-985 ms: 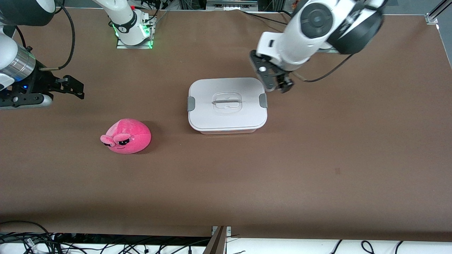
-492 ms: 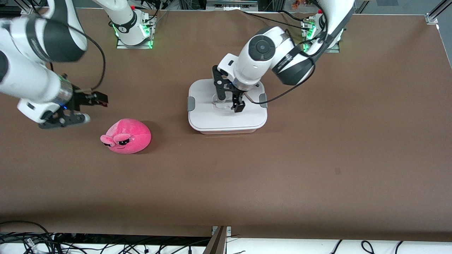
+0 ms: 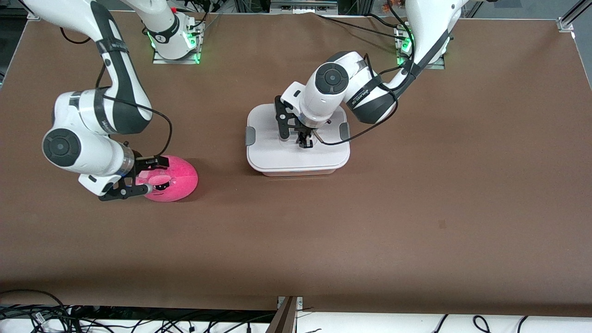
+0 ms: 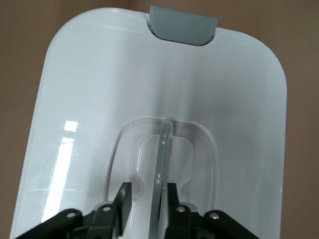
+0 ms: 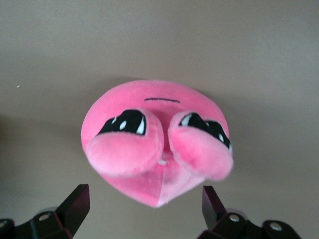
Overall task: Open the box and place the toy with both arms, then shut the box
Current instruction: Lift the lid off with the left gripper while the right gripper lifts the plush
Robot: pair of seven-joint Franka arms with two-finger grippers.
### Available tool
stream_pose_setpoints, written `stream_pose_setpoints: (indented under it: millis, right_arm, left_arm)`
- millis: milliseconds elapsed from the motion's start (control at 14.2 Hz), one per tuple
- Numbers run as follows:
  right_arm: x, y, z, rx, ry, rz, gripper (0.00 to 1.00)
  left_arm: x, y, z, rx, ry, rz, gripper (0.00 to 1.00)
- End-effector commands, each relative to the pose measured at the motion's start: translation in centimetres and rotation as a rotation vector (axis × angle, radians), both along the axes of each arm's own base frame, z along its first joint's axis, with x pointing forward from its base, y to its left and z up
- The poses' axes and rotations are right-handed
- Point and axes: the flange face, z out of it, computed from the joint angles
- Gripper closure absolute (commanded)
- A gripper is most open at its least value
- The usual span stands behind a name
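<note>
Box (image 3: pixel 298 155) sat shut near the table's (image 3: pixel 416 208) middle, its white lid (image 4: pixel 99 89) on and a grey clip (image 4: pixel 183 22) at each end. The left gripper (image 3: pixel 296 136) was down on the lid's clear handle (image 4: pixel 162 159), a finger (image 4: pixel 122 199) on each side of it, probably just touching. From the box, the pink toy (image 3: pixel 178 178) lay at about eight o'clock, toward the right arm's end. The right gripper (image 3: pixel 141 178) had its jaws spread wide well above the toy

No lettering reads clearly; the right arm (image 3: pixel 102 124) bears small, possibly branded, illegible script.
</note>
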Motion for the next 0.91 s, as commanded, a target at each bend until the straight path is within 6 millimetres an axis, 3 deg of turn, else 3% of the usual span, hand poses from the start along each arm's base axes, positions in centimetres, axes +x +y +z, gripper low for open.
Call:
stream_pose_setpoints:
  millis: [0,141,211,281,492,704,844]
  right_arm:
    - [-1.3,-0.2,-3.0,0.021,-0.036,0.007,0.00]
    - [-2.3,-0.3,-4.8,0.024,-0.050,0.018,0.02]
    - [-2.3,-0.3,-5.0,0.025,-0.046,0.023,0.11]
    - [-2.3,-0.3,-4.9,0.027,-0.047,0.041,0.28]
    - [-2.1,-0.2,-4.2,0.032,-0.048,0.077,1.00]
    - [-1.8,0.0,-3.4,0.035,-0.061,0.116,1.00]
    - [-1.2,0.3,-1.8,0.044,-0.091,0.190,1.00]
  left_arm:
    - [-0.2,-0.2,0.8,0.033,0.009,-0.029,1.00]
    - [-0.3,0.0,1.5,0.041,0.008,-0.036,1.00]
    - [-0.3,0.0,1.8,0.039,0.003,-0.040,1.00]
    - [-0.7,-0.3,2.7,0.034,-0.003,-0.048,1.00]
    - [-2.5,-1.7,5.6,0.026,-0.007,-0.093,1.00]
    - [-3.3,-1.3,9.5,0.056,-0.031,-0.103,1.00]
    - [-3.2,-0.2,12.5,0.090,-0.013,-0.094,1.00]
